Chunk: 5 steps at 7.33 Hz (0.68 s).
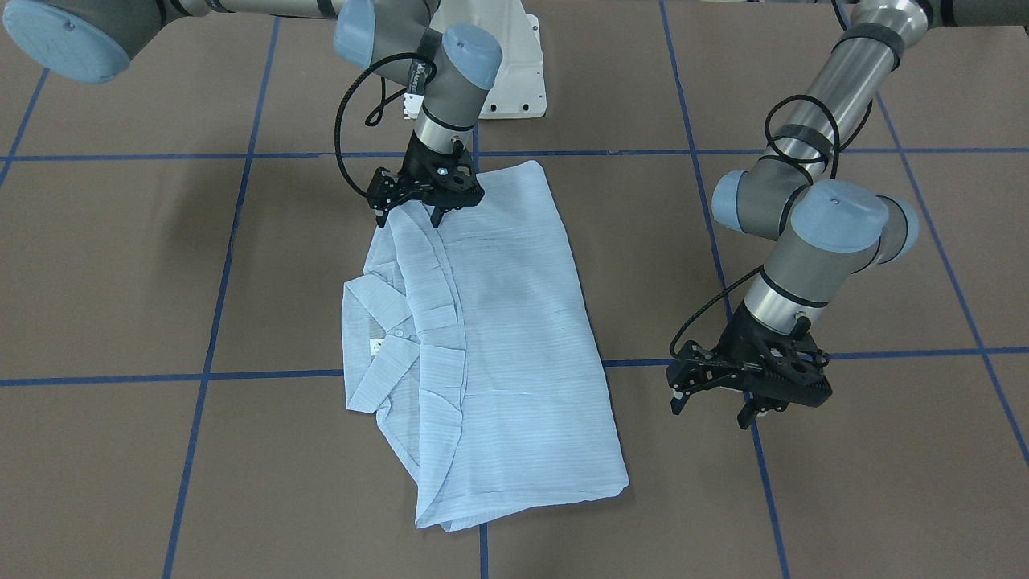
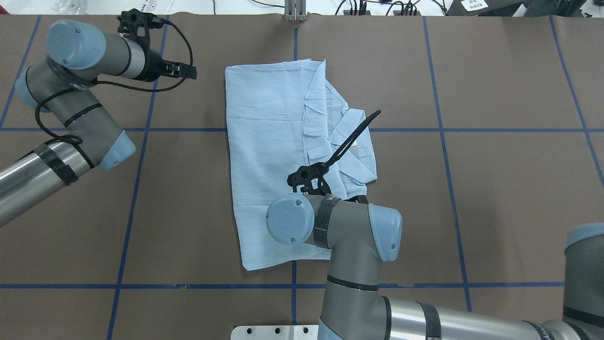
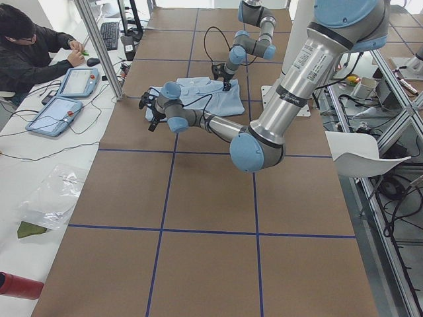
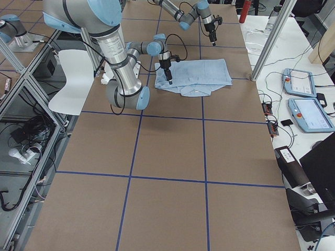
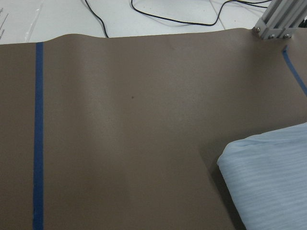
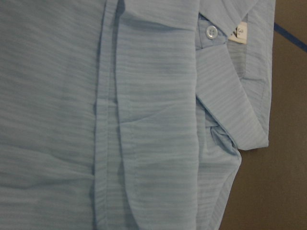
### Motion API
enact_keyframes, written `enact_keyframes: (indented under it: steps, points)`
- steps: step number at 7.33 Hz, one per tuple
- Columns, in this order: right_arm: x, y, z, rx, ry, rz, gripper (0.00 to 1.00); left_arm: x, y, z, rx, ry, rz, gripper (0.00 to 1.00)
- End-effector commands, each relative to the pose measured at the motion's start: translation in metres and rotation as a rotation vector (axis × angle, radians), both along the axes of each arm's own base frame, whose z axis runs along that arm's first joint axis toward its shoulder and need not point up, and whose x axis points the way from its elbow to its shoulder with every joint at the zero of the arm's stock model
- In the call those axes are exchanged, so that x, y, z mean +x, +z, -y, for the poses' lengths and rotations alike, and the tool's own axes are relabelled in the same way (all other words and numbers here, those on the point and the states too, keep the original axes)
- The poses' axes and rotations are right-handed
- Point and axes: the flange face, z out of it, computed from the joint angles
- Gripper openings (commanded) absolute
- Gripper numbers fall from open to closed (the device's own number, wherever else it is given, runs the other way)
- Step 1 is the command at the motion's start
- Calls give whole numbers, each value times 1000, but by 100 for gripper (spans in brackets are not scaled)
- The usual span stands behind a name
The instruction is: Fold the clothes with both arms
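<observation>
1. Plainly the shirt (image 1: 506, 338) is thin, light and limp. It lies partly folded, flat on the counter (image 1: 120, 265), just in front of the white base (image 1: 518, 72), with its collar (image 1: 378, 338) showing.
2. The right gripper (image 1: 410, 215) stands at the shirt corner nearest the base, jaws parted, clamping nothing that I can see.
3. The left gripper (image 1: 709, 408) hangs beside the shirt's end far from the base, clear of the cloth, jaws wide.
4. I judge the stacked layers will slide and sag. Pinch the corners through every layer, both ends together, and lift low.
</observation>
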Motion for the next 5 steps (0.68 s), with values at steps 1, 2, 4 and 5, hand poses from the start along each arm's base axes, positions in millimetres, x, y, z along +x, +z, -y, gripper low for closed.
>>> enact_keyframes:
  steps: [1,2,4,5]
  points:
    - [-3,1,-8,-1,-10,0,100,0,0,0,0,1,1,100]
    - [-5,0,-12,-1,-14,2,100,0,1,0,-1,1,2,100]
    - [-4,13,-13,-5,-13,-18,100,0,1,0,0,1,1,100]
    - [-3,20,-13,-9,-13,-28,100,1,1,0,-1,2,2,100]
